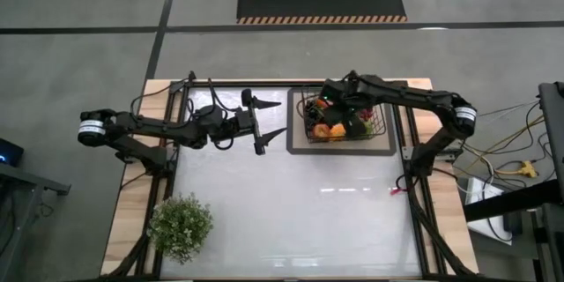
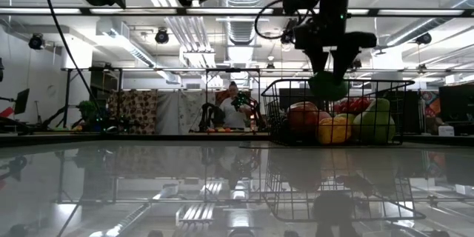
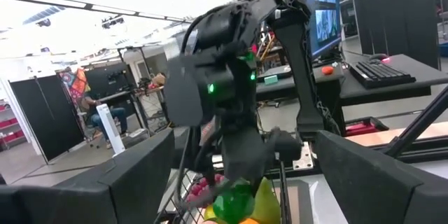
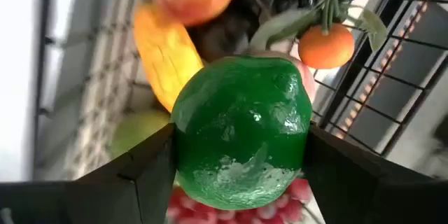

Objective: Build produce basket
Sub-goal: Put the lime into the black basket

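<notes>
You are seeing right end effector gripping green pepper above basket; left end effector idling wide; releasing high risking pepper bouncing out.

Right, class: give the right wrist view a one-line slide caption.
Right gripper holds a green pepper above the fruit-filled basket.

Robotics lab: hazard-striped floor mat, exposed ceiling ducts, monitors.

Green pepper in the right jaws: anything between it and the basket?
Nothing visible. The right gripper holds the green pepper above the basket, over the fruit already inside it. The left gripper waits open, away to the side.
</notes>
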Available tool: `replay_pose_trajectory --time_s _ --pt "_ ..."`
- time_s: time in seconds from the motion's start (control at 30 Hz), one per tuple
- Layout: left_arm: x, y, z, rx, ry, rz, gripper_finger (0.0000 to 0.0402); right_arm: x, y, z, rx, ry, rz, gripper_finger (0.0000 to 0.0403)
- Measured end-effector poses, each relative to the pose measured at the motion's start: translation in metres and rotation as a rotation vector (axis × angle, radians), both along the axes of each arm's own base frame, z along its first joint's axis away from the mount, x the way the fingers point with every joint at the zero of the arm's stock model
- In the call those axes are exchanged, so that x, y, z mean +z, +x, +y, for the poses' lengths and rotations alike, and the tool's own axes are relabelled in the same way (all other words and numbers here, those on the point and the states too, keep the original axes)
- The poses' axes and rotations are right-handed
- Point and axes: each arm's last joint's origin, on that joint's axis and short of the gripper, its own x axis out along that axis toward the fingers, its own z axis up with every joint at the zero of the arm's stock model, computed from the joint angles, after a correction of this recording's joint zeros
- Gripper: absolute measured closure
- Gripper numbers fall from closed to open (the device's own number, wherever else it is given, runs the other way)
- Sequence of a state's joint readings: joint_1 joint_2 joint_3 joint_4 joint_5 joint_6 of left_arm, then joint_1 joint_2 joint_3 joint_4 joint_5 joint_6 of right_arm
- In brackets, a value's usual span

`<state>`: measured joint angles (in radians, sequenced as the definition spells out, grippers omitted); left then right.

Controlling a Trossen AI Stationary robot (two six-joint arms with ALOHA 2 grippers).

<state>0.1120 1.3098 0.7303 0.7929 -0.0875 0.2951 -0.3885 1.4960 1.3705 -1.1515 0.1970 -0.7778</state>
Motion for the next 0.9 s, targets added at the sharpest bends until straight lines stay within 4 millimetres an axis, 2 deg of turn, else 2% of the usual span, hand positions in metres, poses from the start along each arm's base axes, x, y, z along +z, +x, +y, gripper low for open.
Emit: replay_pose_trajectory --time_s 0.1,0.4,0.73,0.9 --pt "0.000 0.000 0.000 0.000 0.000 -0.001 0.0072 -0.009 0.004 -0.005 0.039 -0.036 0.064 0.0147" --pt "-0.001 0.000 0.000 0.000 -0.002 0.009 0.0072 -0.034 0.015 -0.014 0.025 0.005 0.132 0.0147" --pt "-0.002 0.000 0.000 0.005 -0.003 0.016 0.0072 -0.048 0.021 -0.016 0.023 0.021 0.166 0.0146" --pt "-0.001 0.000 0.000 0.006 -0.003 0.016 0.0072 -0.051 0.022 -0.017 -0.005 0.022 0.168 0.0125"
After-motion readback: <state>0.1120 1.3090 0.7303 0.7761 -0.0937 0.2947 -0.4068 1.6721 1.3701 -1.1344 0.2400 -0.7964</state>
